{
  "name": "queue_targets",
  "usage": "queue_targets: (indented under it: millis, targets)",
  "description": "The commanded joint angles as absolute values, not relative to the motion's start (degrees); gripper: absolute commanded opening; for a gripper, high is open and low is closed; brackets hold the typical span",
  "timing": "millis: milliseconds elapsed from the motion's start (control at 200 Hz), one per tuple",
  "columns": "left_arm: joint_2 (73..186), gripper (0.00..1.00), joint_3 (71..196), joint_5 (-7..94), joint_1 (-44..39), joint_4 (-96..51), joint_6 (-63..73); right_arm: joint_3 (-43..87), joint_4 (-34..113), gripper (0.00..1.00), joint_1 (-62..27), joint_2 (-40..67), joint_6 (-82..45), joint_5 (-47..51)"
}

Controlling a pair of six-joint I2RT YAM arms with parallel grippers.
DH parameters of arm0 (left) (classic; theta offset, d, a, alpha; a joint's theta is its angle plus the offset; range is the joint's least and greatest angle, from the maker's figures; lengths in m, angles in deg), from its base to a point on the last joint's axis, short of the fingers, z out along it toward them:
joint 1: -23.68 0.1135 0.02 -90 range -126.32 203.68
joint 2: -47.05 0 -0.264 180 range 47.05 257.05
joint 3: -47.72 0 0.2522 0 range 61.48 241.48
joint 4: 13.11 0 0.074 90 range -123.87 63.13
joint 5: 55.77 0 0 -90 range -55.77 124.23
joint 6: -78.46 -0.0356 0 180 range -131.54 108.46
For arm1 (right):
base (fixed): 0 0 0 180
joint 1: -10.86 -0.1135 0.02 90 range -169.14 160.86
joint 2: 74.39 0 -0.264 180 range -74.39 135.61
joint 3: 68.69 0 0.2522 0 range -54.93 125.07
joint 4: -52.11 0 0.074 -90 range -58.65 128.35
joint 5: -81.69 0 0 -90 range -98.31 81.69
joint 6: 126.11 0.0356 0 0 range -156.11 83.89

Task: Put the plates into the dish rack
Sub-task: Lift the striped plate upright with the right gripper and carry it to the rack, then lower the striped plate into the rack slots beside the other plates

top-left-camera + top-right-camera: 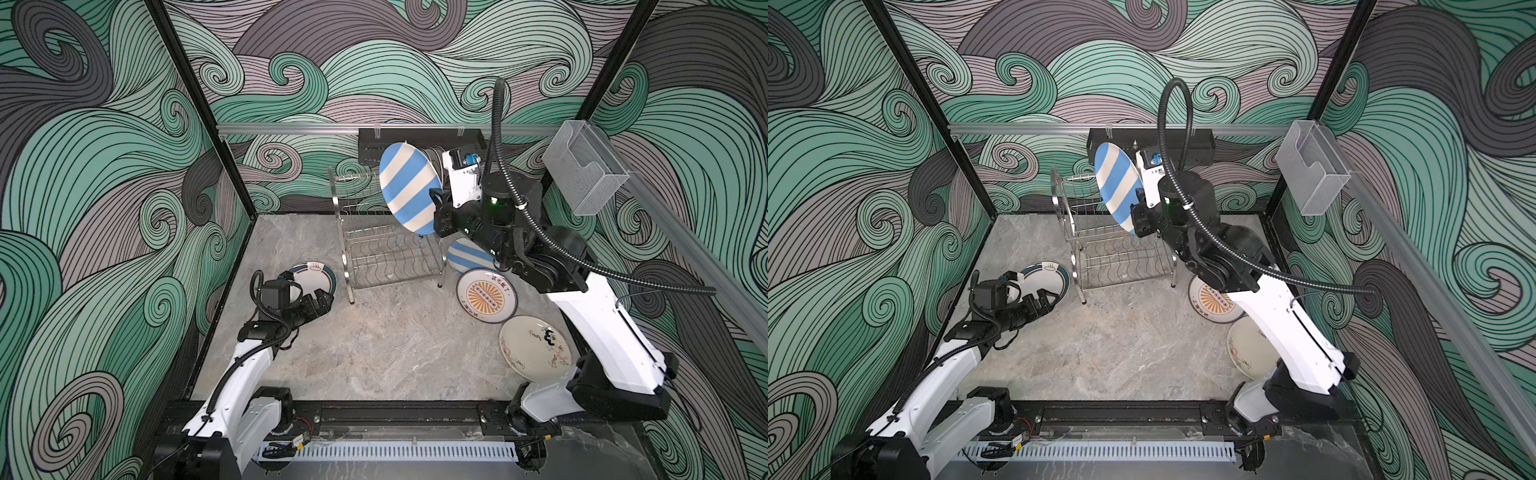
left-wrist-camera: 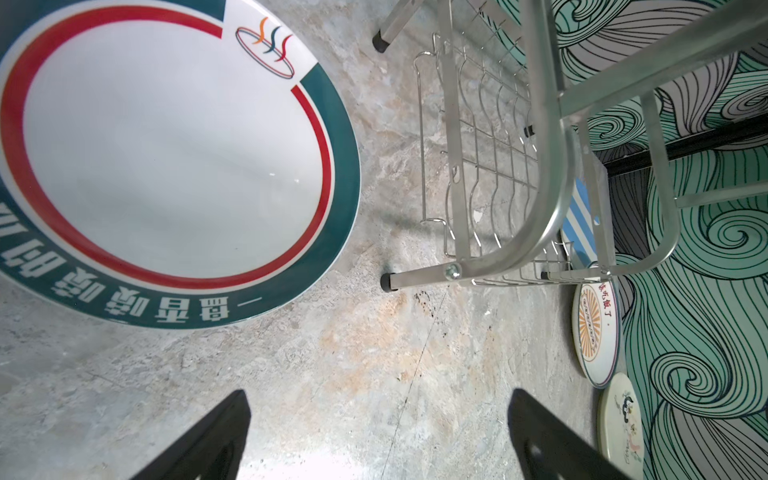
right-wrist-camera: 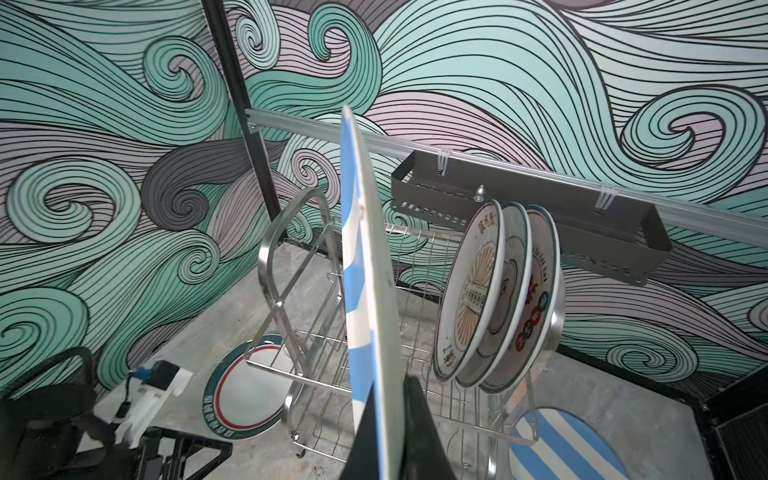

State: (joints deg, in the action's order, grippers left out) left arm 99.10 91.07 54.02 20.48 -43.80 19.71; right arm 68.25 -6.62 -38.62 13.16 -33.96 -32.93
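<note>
A striped plate (image 1: 409,187), blue and white, stands on edge in the upper middle of both top views, its lower rim pinched between the jaws of the right gripper (image 1: 441,218). It hangs over the dish rack (image 1: 386,257), where three plates (image 3: 498,291) sit upright at one end of the upper tier. Right of the rack, a second striped plate (image 1: 467,257), a sunburst plate (image 1: 486,295) and a cream plate (image 1: 534,347) lie flat on the table (image 1: 374,353). At lower left, the left gripper (image 1: 322,301) hovers empty with its jaws spread, just beside a green-rimmed plate (image 1: 316,276).
</note>
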Motion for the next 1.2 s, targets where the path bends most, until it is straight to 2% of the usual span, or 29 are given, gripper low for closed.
queue_targets:
  millis: [0,125,325,916,1196]
  targets:
    - [99.26,0.99,91.37,55.14,20.07,-43.56,19.07,72.14,-5.75,0.00,-38.36,17.26,-36.31,-39.14]
    - [99.90,0.99,91.41,55.46,20.07,-43.18,19.05,75.73,-2.53,0.00,-37.40,21.72,-38.21,-43.63]
    - [102.04,0.99,91.96,56.25,20.07,-43.28,18.96,80.95,0.02,0.00,-34.26,27.92,-38.09,-43.22]
    - [104.41,0.99,92.06,55.50,20.07,-42.95,18.26,78.47,2.59,0.00,-27.91,32.28,-30.15,-36.13]
    - [104.85,0.99,91.85,55.14,20.07,-42.59,18.12,78.04,2.72,0.00,-27.77,33.81,-29.43,-38.61]
